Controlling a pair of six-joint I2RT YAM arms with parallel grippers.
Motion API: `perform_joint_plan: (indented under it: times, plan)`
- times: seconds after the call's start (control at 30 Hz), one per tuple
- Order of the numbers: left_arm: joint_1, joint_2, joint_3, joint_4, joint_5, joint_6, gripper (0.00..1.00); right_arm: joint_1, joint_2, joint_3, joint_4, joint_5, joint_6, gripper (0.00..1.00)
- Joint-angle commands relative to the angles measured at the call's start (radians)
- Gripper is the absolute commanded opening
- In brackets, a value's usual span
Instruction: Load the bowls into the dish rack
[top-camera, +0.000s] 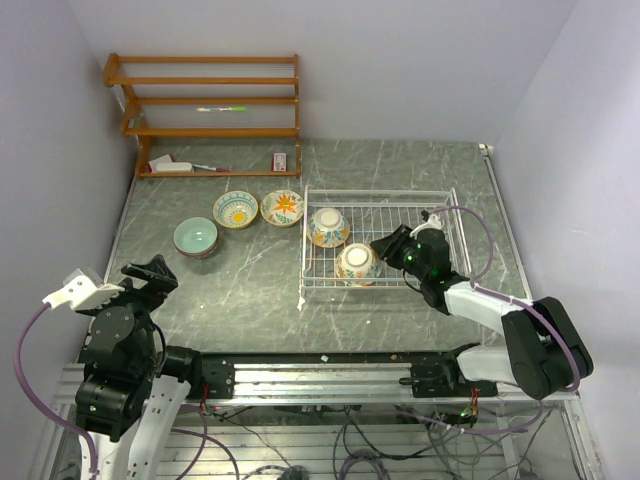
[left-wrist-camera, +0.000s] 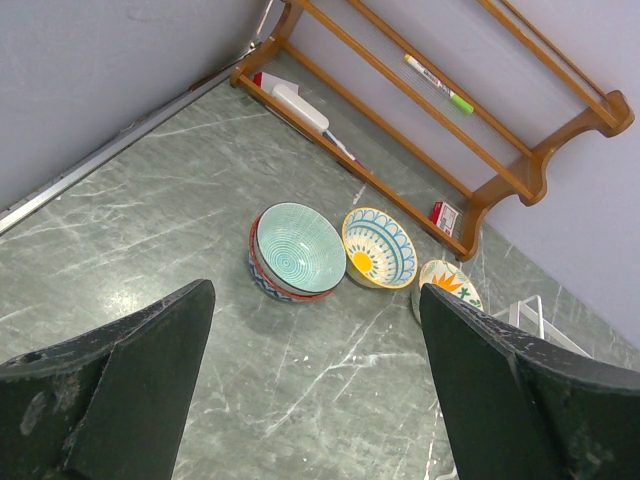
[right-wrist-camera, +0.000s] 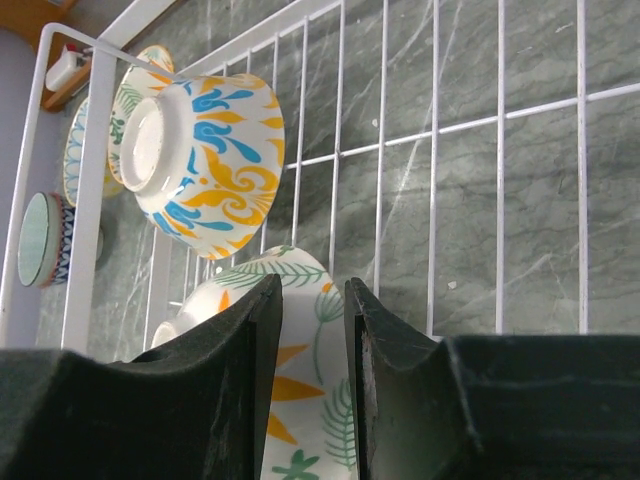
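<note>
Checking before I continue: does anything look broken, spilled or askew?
Nothing broken or spilled. In the rack, the far bowl and near bowl lie tipped, bases showing; the right fingers are parted at the near bowl.

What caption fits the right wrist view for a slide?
Right gripper part open at the leaf bowl inside the rack, next to an upside-down blue-and-yellow bowl.

lab — robot arms (top-camera: 120, 330), loose cables (top-camera: 350, 450)
</note>
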Motion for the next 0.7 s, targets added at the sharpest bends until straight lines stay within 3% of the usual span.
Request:
perform_joint_plan:
  times: [0.0, 0.33, 0.67]
  plan:
    - [-0.002, -0.006, 0.023, 0.021, -0.001, 0.008, 0.95, 0.012, 0.015, 0.022, -0.088, -0.021, -0.034, 0.32]
    - [-0.002, -0.007, 0.023, 0.020, -0.001, 0.006, 0.95, 0.013, 0.009, 0.062, -0.175, 0.005, -0.066, 0.32]
    - [-0.002, -0.009, 0.023, 0.020, -0.003, 0.005, 0.95, 0.062, -0.027, 0.206, -0.450, 0.118, -0.196, 0.34]
